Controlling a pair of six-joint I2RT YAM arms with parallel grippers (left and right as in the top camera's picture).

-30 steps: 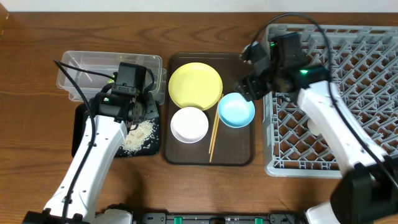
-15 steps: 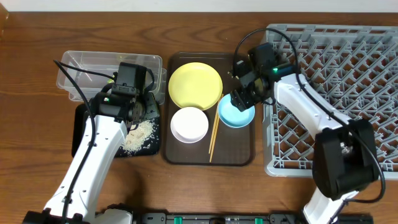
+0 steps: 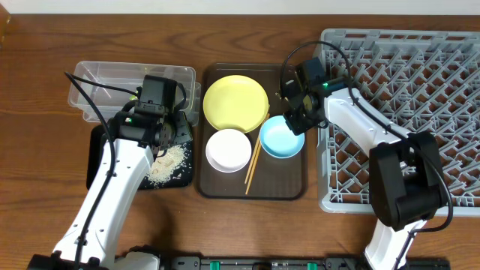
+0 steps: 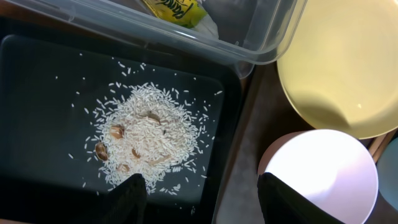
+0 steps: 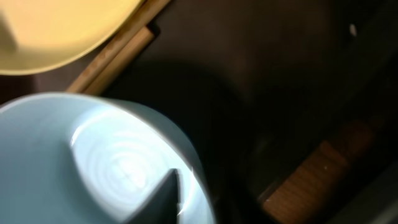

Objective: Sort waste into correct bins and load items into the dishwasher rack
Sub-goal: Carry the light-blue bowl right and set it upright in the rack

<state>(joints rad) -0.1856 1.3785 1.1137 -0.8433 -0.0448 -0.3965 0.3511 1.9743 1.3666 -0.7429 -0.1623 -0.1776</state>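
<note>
Left pincer [image 4: 202, 194] apart above the black bin [image 4: 37, 93]; right pincer [image 3: 296, 118] at blue bowl [image 3: 281, 140], grip unclear; wooden table [image 3: 240, 225]

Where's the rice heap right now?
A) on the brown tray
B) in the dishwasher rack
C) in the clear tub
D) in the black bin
D: the left wrist view shows the rice heap lying on the floor of the black bin, just outside the wall of the clear tub.
</note>
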